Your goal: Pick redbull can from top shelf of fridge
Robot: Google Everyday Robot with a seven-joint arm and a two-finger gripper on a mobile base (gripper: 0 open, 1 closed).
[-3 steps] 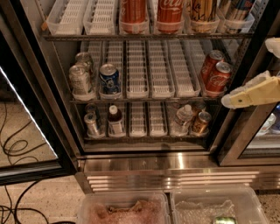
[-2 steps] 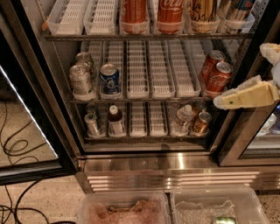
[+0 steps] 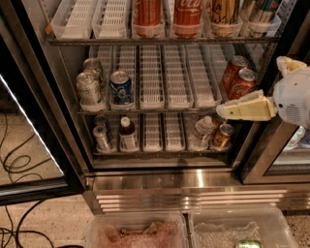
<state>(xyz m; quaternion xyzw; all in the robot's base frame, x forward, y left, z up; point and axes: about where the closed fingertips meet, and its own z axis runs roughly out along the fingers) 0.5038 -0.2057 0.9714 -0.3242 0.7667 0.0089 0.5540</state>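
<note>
The fridge [image 3: 160, 181] stands open in front of me. Its top shelf [image 3: 160, 41] runs along the upper edge of the view and carries white lane trays. At the far right of that shelf stands a slim blue and silver can, the redbull can [image 3: 261, 10], with its top cut off by the frame. To its left stand a gold can [image 3: 225, 12] and two red cola cans [image 3: 167, 13]. My gripper [image 3: 252, 109] reaches in from the right at the height of the middle shelf, well below the redbull can and slightly left of it. It holds nothing that I can see.
The middle shelf holds silver cans [image 3: 89, 87], a wider blue can [image 3: 121, 87] and two red cola cans [image 3: 238, 80] just behind my gripper. Bottles and small cans stand at both sides of the lower shelf [image 3: 160, 151]. The glass door [image 3: 29, 145] hangs open at left. Two plastic bins [image 3: 193, 230] sit on the floor.
My gripper has moved left from the right door frame toward the fridge's interior, staying at about the same height. Nothing on the shelves has shifted.
</note>
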